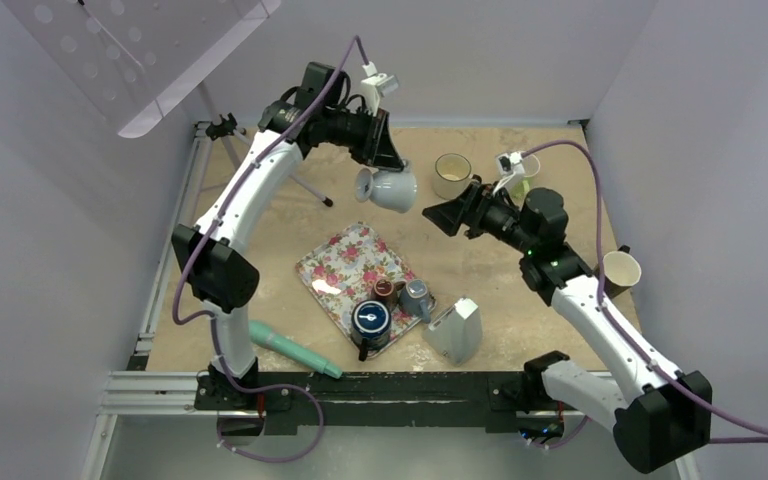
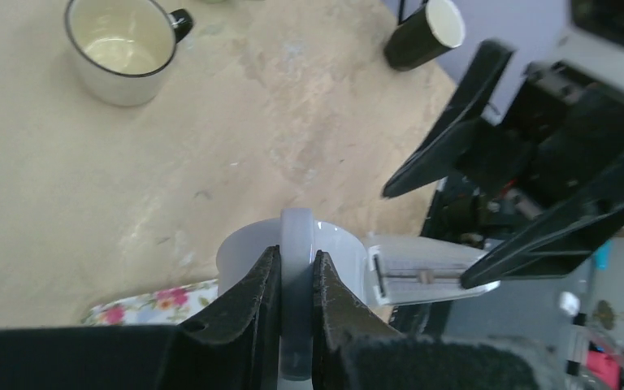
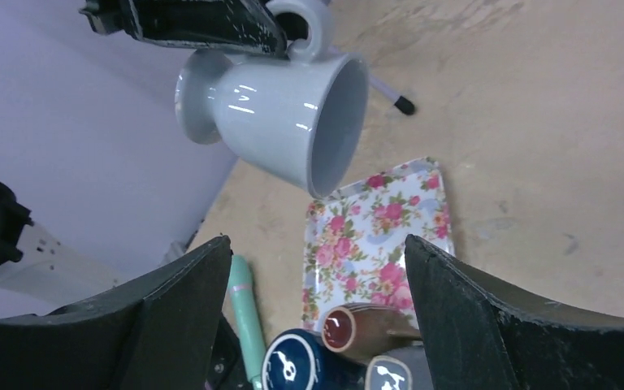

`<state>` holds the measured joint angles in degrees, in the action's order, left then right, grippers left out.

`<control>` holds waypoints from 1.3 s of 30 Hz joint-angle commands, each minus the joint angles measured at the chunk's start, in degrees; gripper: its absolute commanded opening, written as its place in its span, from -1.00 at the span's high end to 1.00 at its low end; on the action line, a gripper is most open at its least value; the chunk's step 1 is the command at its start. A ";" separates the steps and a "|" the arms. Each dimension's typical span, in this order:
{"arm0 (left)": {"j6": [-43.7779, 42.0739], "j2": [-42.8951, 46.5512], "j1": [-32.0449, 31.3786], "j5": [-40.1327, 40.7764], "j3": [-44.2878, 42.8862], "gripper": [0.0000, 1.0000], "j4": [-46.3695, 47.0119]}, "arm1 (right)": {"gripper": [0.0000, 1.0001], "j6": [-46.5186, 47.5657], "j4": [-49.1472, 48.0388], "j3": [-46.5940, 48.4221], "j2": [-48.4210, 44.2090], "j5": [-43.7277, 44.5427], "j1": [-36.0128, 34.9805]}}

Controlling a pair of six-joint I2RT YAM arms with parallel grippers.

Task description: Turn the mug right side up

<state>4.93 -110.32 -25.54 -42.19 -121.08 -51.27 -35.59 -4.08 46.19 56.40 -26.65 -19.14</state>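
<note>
A pale grey footed mug [image 1: 388,188] hangs in the air above the table, lying on its side, foot to the left and mouth to the right. My left gripper [image 1: 380,152] is shut on its handle [image 2: 298,244]. In the right wrist view the mug [image 3: 280,122] shows tilted with its mouth facing down and right, above the floral tray [image 3: 378,231]. My right gripper [image 1: 438,214] is open and empty, just right of the mug, its fingers [image 3: 504,325] wide apart.
A floral tray [image 1: 340,262] holds a dark blue mug [image 1: 371,320], a brown cup [image 1: 385,291] and a grey-blue mug [image 1: 417,297]. A cream mug [image 1: 452,175], a paper cup [image 1: 620,271], a white box [image 1: 455,330] and a teal tube [image 1: 293,348] stand around.
</note>
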 commanded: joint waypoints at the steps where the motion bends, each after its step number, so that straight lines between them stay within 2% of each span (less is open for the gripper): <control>1: 14.01 0.98 -0.27 -11.42 0.34 1.00 9.84 | -0.65 -8.20 -19.37 -2.94 1.24 -1.91 -3.18; 7: 18.41 3.37 -0.48 -14.47 5.10 1.00 16.75 | -0.56 -6.46 -22.39 -1.37 4.24 1.53 -6.08; 14: 23.50 3.99 -0.44 -16.86 6.82 1.00 22.28 | -0.36 -6.27 -25.25 0.73 8.94 -0.66 -6.91; 16: 25.29 4.02 -0.43 -17.23 7.26 1.00 24.14 | -0.11 -5.51 -25.97 1.71 9.29 -1.51 -6.98; 18: 27.42 3.93 -0.41 -18.05 8.08 1.00 26.25 | 0.46 -4.20 -25.49 2.83 9.51 -1.87 -7.14; 19: 27.71 3.75 -0.42 -18.24 8.21 1.00 26.26 | 0.84 -2.72 -23.91 3.42 9.37 -1.17 -7.33; 20: 26.98 3.60 -0.33 -17.99 8.04 1.00 25.51 | 1.00 -0.44 -21.61 4.06 9.05 0.15 -7.51; 21: 25.39 3.48 -0.26 -17.13 7.44 1.00 23.25 | 1.00 2.54 -17.97 4.82 8.55 3.15 -7.73; 22: 20.92 3.39 -0.14 -15.54 6.41 0.78 19.75 | 1.00 7.02 -14.03 5.72 8.07 5.75 -7.94; 23: 16.47 3.30 -0.06 -13.33 4.94 0.35 15.74 | 1.00 10.73 -9.25 6.98 7.71 8.57 -8.10; 24: 12.05 3.34 -0.04 -10.35 3.45 0.00 11.34 | 1.00 15.28 -4.43 8.60 7.59 11.42 -8.42; 25: 8.42 3.47 0.03 -7.71 2.07 -0.26 8.11 | 1.00 19.97 1.02 10.60 7.84 13.73 -8.95; 27: 4.68 3.93 0.52 -4.32 -0.05 -0.55 4.39 | 1.00 29.17 10.90 15.07 9.68 19.22 -11.38; 29: 4.41 3.72 1.34 -3.70 -3.08 -0.63 3.20 | 1.00 38.58 17.15 18.64 11.24 25.43 -16.08; 32: 3.48 2.17 1.56 -2.44 -9.07 -0.65 -0.31 | 1.00 49.48 22.88 22.43 13.89 34.12 -22.51; 34: 1.86 2.65 1.42 -0.20 -10.00 -0.65 -0.97 | 1.00 55.28 26.50 25.02 16.49 38.60 -26.28; 39: -10.14 1.81 -0.57 7.66 -12.24 -0.58 -10.24 | 1.00 67.63 32.97 30.99 24.94 49.49 -37.11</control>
<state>6.22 -108.97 -24.45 -41.98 -130.15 -51.88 15.92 24.45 70.54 77.69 9.82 -50.19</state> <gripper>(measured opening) 0.804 0.070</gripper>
